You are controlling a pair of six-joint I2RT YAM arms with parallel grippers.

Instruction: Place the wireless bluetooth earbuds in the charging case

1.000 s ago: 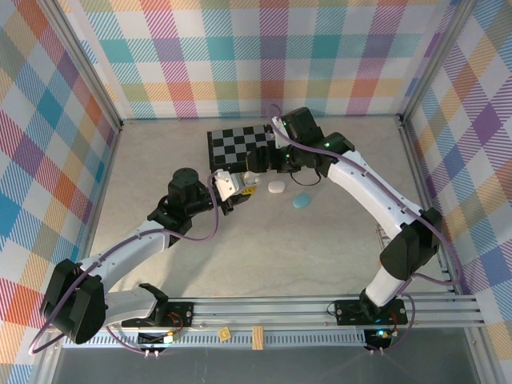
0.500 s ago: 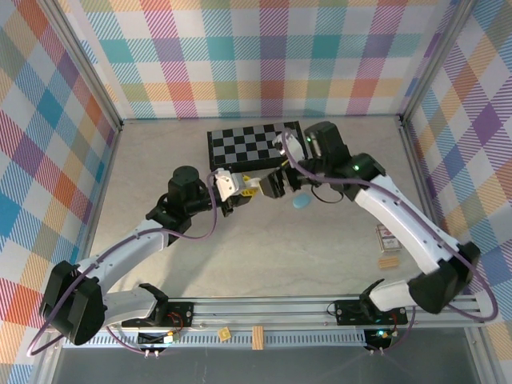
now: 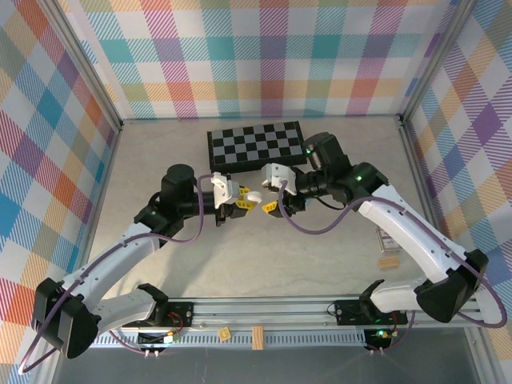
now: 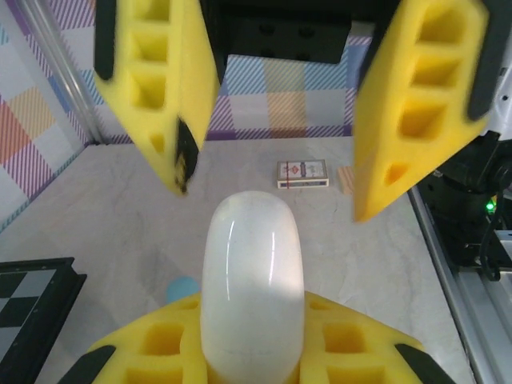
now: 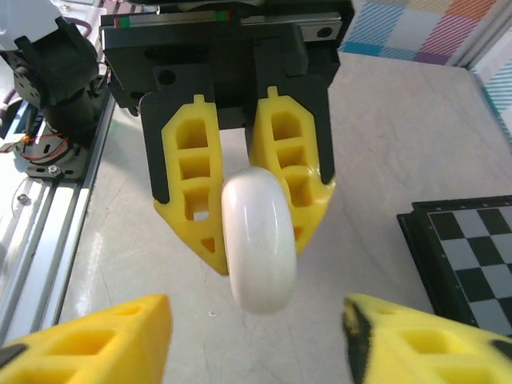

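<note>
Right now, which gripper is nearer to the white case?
Left. The left gripper is shut on the white case; the right gripper stands open at its free end, apart from it.

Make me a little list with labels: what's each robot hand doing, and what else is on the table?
left gripper: jaws shut on the white case, held up off the table
right gripper: jaws open, facing the case, not touching it
chessboard: at the back, behind both grippers
card box: lying flat near the right side
small blue thing: on the table under the held case, partly hidden
</note>
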